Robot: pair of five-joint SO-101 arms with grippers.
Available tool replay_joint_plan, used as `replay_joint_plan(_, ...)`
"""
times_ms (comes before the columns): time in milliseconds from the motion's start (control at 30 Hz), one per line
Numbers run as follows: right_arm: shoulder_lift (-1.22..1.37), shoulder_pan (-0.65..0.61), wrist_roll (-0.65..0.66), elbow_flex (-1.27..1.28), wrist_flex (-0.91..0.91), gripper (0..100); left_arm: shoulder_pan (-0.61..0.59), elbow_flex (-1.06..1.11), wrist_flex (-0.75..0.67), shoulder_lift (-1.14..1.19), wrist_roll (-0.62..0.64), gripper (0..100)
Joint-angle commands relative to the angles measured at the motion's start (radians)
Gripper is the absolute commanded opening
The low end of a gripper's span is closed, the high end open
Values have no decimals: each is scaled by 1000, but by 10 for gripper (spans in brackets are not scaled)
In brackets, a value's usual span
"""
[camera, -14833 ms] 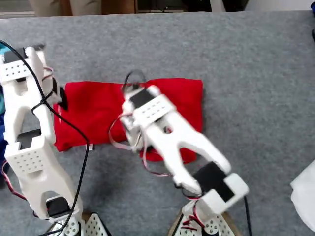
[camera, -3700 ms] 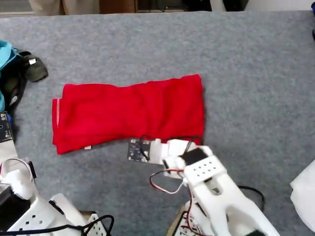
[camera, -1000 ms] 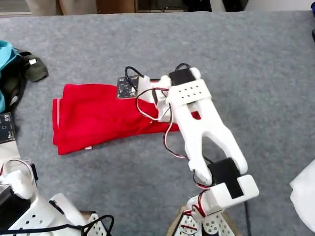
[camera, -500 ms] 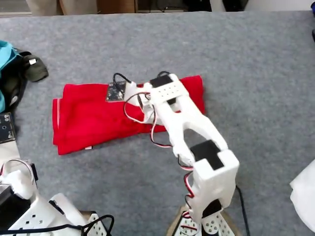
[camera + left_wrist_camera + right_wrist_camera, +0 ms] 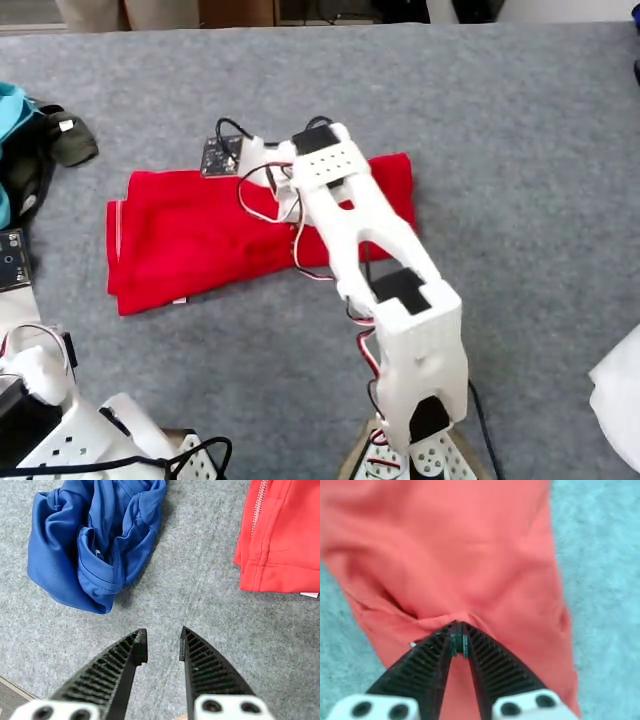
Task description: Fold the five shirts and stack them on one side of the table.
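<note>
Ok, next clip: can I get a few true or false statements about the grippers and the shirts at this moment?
1. The right gripper is shut on a bunched bit of the red shirt. True.
2. The left gripper is clamped on the blue shirt. False: it is open over the bare grey table, apart from the blue shirt.
3. The blue shirt is neatly folded. False: it lies crumpled.
4. The red shirt lies as a long folded band on the table. True.
5. White fabric is stacked on the red shirt. False: it lies at the table's edge, well apart from the red shirt.
</note>
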Motion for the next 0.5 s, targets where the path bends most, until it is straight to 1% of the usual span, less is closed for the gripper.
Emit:
replay_joint_plan(0,24,-19,-38,-62,-2,5,-3,-37,3,5,-8,129)
replay_joint_plan(100,24,-13,-52,-113,6,5,3,-40,-3,5,-3,129)
replay_joint_plan(167,4,2,-71,-191,41,5,8,-41,-15,13,-2,129)
replay_joint_plan(267,-35,8,-71,-349,149,5,8,-41,-120,41,29,132)
replay_joint_plan(333,-56,8,-71,-463,238,6,9,-69,-187,94,38,166)
replay_joint_plan(400,-67,8,-72,-570,318,6,48,-121,-232,173,40,205)
replay_joint_plan(467,-67,10,-72,-667,387,6,104,-190,-236,278,43,209)
